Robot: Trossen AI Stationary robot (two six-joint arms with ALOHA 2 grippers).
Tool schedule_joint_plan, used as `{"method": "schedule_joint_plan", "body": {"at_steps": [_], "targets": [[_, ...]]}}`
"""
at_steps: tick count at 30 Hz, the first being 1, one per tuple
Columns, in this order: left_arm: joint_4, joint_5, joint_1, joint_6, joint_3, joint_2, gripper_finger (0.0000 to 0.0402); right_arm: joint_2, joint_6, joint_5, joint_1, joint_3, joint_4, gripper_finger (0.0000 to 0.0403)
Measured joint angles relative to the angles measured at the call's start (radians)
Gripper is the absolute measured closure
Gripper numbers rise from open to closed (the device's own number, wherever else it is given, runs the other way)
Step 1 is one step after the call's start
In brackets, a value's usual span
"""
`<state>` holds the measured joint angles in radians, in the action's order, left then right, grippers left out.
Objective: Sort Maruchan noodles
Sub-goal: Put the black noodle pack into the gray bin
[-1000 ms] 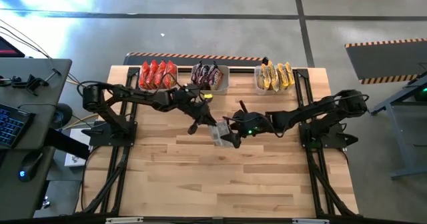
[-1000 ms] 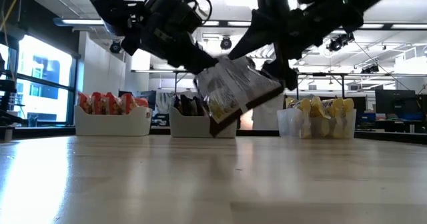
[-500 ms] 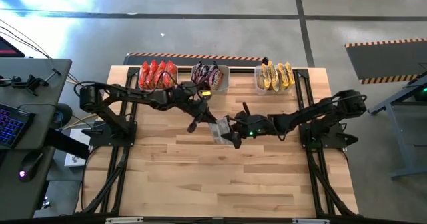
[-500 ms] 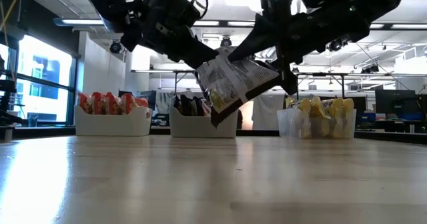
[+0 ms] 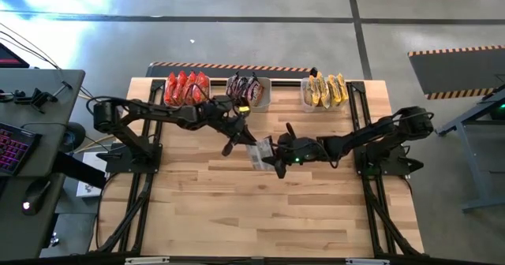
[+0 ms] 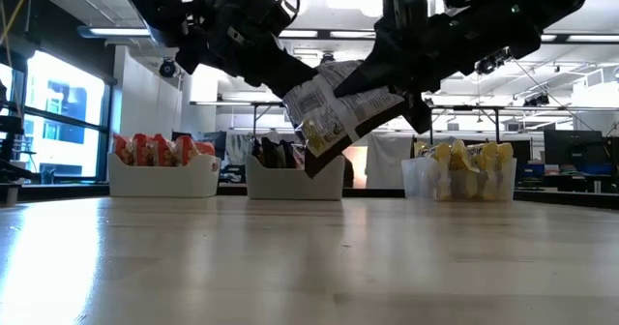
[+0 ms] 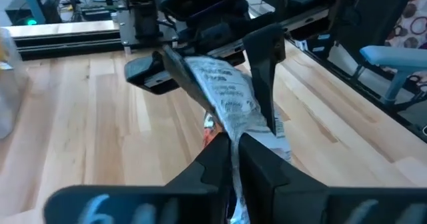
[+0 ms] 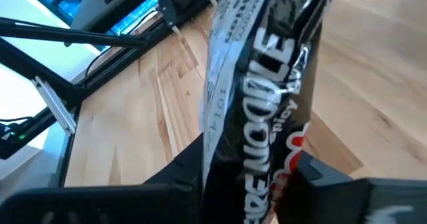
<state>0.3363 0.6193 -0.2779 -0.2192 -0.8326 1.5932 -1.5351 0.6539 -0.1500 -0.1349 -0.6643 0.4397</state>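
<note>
The wooden tabletop [image 5: 237, 210] sits in a big workshop room. Both the left gripper [image 5: 246, 141] and right gripper [image 5: 272, 158] pinch one silver-and-dark noodle packet [image 6: 334, 112] above the middle, higher than before.

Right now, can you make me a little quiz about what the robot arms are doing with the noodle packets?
1. True or false: the silver-and-dark packet rests on the table.
2. Which bin holds yellow packets: A the left, B the middle, C the right bin?
3. Fill in: the left gripper and the right gripper both hold ____ packet.

Key: 1 false, it hangs in the air, both sets of jaws clamped on it. 2 C. 3 the same.
</note>
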Motion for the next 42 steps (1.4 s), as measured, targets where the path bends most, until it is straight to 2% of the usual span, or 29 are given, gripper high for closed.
{"method": "schedule_joint_plan", "body": {"at_steps": [6, 11, 15, 21, 25, 30, 34, 39, 42], "targets": [[-0.083, 0.003, -0.024, -0.035, 0.0, -0.062, 0.0344, 0.007, -0.034, 0.027, 0.019, -0.006, 0.005, 0.0312], [-0.154, -0.015, -0.027, -0.099, 0.013, -0.115, 0.0331, 0.007, -0.061, 0.062, 0.037, -0.03, 0.0, 0.0312], [-0.071, -0.036, -0.027, -0.08, 0.102, -0.157, 0.0338, 0.006, -0.089, 0.07, 0.037, -0.048, -0.017, 0.0313], [0.083, -0.191, -0.008, -0.042, 0.287, -0.265, 0.0363, 0.007, -0.065, 0.071, 0.037, -0.049, -0.046, 0.0313], [0.197, -0.188, 0.001, -0.001, 0.4, -0.355, 0.0377, 0.007, -0.05, 0.072, 0.058, -0.059, -0.082, 0.0313], [0.263, -0.185, 0.013, 0.007, 0.497, -0.468, 0.0393, 0.007, -0.09, 0.067, 0.113, -0.172, -0.302, 0.0313], [0.263, -0.185, 0.013, 0.016, 0.538, -0.533, 0.04, 0.007, -0.137, 0.063, 0.17, -0.33, -0.53, 0.0313], [0.264, -0.204, 0.013, 0.008, 0.558, -0.564, 0.0401, 0.003, -0.114, -0.056, 0.283, -0.562, -0.877, 0.0313], [0.261, -0.24, 0.013, 0.009, 0.558, -0.564, 0.0401, -0.012, -0.051, -0.054, 0.376, -0.666, -1.004, 0.0313]]}}
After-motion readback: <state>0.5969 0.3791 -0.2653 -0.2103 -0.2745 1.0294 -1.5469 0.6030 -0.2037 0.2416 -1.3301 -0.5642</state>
